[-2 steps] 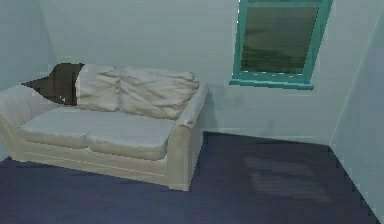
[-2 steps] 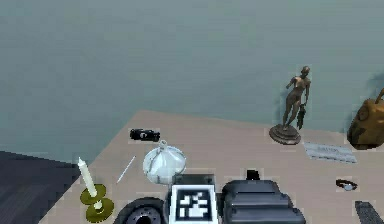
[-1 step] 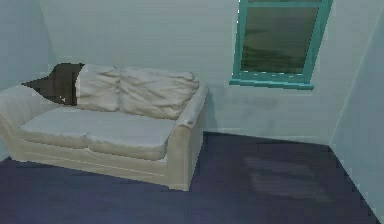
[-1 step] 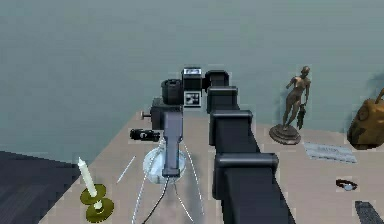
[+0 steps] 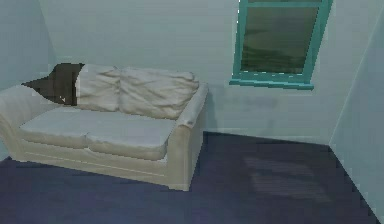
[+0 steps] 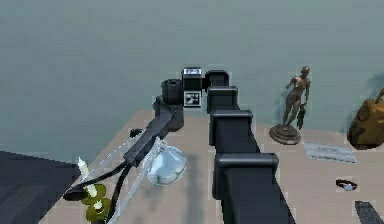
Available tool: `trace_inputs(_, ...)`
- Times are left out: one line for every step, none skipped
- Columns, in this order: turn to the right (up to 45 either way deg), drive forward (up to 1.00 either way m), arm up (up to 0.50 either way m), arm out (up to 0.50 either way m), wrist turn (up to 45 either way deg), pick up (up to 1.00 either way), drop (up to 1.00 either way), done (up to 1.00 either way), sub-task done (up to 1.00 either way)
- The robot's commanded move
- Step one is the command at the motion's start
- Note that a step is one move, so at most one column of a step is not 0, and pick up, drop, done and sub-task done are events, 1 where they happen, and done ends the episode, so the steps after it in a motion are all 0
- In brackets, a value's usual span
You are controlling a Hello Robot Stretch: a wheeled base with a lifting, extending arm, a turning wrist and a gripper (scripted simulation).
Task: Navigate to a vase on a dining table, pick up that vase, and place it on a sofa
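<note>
On the beige table (image 6: 198, 150), nearest in the arm side view, a small green and yellow thing (image 6: 95, 203) lies right by the fingertips of the gripper (image 6: 112, 182). I cannot tell whether the jaws are spread or pressed together, nor whether they hold anything. The clear glass vase (image 6: 165, 166) stands on the tabletop just right of the jaws. Farther out and well to the jaws' right, past the arm (image 6: 240, 150), a bronze statue (image 6: 294, 104) stands upright. The forward view shows a cream sofa (image 5: 100, 135) on dark floor, with a teal-framed window (image 5: 282, 42) to its right
</note>
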Motion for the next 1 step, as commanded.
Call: trace_inputs(0.0, 0.0, 0.0, 0.0, 45.0, 0.0, 0.0, 0.0, 0.0)
